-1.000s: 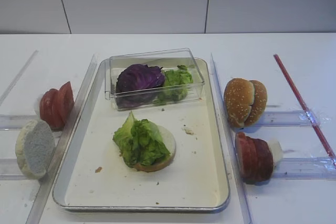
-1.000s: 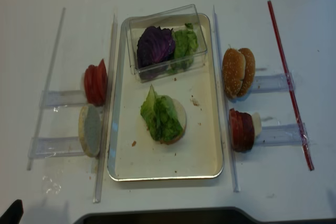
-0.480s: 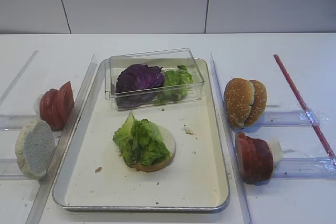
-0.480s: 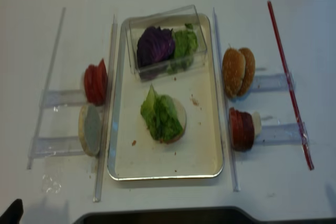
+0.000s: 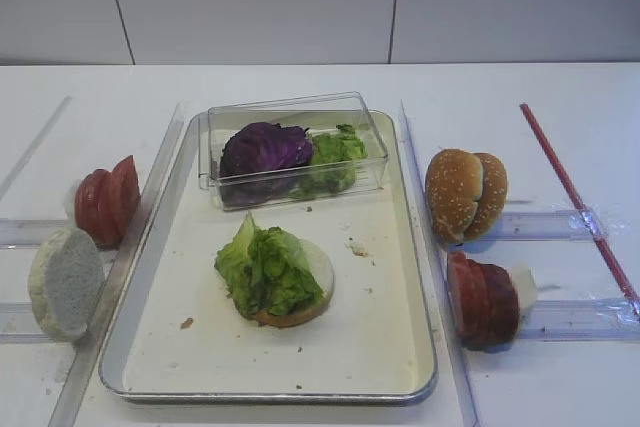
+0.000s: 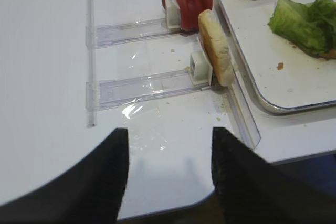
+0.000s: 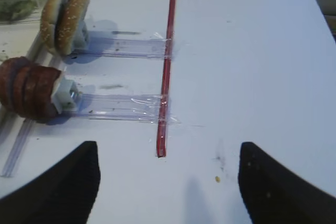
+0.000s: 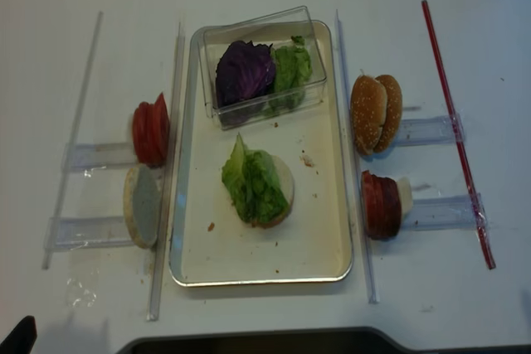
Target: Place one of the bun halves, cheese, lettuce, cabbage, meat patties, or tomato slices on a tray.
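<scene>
Lettuce (image 5: 268,269) lies on a pale bun half (image 5: 318,277) mid-tray (image 5: 385,347), so one layer looks placed and both arms sit back at the near edge of the surface. Right tool (image 7: 165,179): jaws wide apart, empty, over bare surface near the red strip (image 7: 167,66). Left tool (image 6: 169,169): jaws apart, empty too. Next move, by my reading, is another pick; meat patties (image 5: 484,299) stand closest to the right tool (upright in a holder, so a grasp from above suits).
</scene>
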Robot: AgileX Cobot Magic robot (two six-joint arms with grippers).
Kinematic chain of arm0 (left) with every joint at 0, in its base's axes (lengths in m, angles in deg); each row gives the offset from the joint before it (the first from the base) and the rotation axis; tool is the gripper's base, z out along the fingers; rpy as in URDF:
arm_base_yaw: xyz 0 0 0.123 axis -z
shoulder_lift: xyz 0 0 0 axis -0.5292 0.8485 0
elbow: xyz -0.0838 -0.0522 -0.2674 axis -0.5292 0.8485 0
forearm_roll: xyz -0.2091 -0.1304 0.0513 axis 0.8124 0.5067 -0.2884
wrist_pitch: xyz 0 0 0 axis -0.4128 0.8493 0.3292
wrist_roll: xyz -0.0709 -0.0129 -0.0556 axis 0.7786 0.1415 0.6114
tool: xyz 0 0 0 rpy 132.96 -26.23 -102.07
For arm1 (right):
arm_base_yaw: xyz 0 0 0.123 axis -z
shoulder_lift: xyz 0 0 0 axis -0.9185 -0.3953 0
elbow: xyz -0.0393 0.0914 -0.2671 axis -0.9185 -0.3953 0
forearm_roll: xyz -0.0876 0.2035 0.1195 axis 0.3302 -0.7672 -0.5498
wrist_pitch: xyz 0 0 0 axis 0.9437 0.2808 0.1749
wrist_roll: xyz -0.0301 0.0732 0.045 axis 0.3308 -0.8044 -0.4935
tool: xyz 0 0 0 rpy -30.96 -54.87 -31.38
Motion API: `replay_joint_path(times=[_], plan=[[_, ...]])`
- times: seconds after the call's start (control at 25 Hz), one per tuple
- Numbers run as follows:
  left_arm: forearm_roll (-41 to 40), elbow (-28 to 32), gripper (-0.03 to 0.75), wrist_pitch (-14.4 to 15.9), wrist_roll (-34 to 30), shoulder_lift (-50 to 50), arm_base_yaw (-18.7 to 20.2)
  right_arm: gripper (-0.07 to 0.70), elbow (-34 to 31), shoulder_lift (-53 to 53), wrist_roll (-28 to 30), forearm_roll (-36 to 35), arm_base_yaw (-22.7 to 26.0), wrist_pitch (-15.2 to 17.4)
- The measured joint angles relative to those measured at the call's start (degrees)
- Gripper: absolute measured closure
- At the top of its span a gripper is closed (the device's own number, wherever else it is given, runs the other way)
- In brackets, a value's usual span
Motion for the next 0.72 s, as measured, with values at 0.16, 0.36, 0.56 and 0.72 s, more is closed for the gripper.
replay_joint_path(times=[0.16, 0.36, 0.56, 0.72], plan=[[0.0, 0.0, 0.370, 0.0, 0.0, 0.0, 0.0, 0.078, 0.0, 0.0, 0.0, 0.0, 2.2, 0.0], [0.0, 0.0, 0.370, 0.0, 0.0, 0.0, 0.0, 0.078, 0.0, 0.0, 0.0, 0.0, 2.5, 0.0], [0.0, 0.0, 0.370, 0.0, 0.0, 0.0, 0.0, 0.078, 0.0, 0.0, 0.0, 0.0, 2.5, 0.0], [0.0, 0.0, 0.370, 0.0, 0.0, 0.0, 0.0, 0.078, 0.0, 0.0, 0.0, 0.0, 2.5, 0.0]])
